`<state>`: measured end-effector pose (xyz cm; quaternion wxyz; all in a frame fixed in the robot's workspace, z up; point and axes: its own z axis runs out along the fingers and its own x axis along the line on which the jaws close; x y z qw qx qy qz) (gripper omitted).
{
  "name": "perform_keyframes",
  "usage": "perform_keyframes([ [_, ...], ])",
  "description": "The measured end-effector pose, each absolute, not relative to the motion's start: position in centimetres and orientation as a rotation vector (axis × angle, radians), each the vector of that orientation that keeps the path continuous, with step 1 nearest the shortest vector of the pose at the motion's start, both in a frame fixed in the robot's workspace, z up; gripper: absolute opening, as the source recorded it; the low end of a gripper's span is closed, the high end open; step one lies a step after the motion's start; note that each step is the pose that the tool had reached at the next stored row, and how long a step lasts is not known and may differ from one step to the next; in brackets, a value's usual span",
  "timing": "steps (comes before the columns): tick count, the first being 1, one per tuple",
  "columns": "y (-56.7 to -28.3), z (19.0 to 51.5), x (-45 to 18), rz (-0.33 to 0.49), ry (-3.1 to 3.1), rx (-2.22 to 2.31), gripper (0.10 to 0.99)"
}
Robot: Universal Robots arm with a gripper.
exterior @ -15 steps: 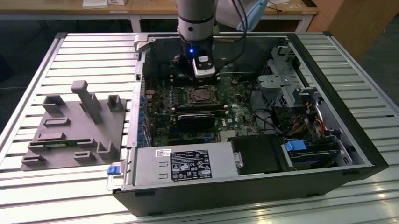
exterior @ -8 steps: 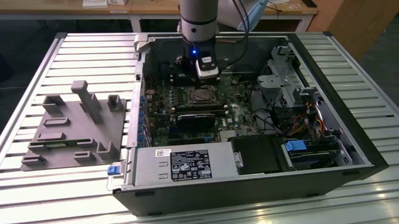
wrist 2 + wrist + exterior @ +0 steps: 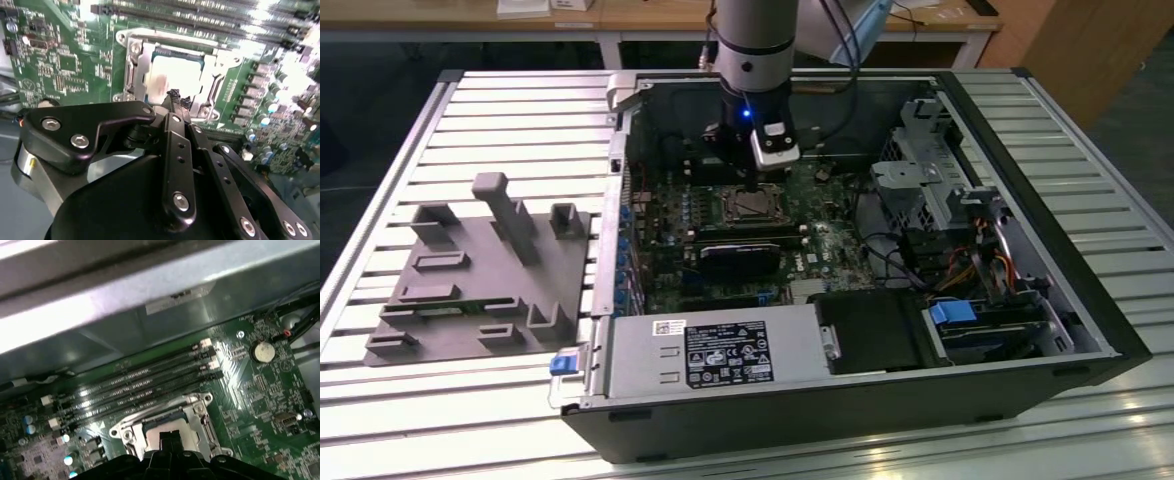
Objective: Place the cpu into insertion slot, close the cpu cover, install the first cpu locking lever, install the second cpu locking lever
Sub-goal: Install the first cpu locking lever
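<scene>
At the exterior view's upper centre, the gripper [image 3: 176,98], fingers pressed together, hovers over the cpu [image 3: 167,75] seated in the insertion slot [image 3: 750,205].

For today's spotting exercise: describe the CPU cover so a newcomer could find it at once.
Start at the open computer case and find the green circuit board on its floor. Just beyond the pincer lies the cpu cover, a thin silvery frame whose square window shows the cpu, unlike the long dark memory slots beside it.

table: slatted metal top [image 3: 480,110] catching light glare
back: wooden desks [image 3: 654,18] standing behind
floor: showing dark [image 3: 1134,110]
</scene>
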<state>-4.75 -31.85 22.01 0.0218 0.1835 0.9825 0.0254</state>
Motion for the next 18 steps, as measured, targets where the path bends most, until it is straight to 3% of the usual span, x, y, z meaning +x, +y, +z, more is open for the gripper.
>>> perform_keyframes([
  [3,-31.94,22.01,-4.74,0.041,3.042,0.563,0.102],
  [18,-32.30,21.70,-4.64,0.044,3.071,0.384,0.102],
])
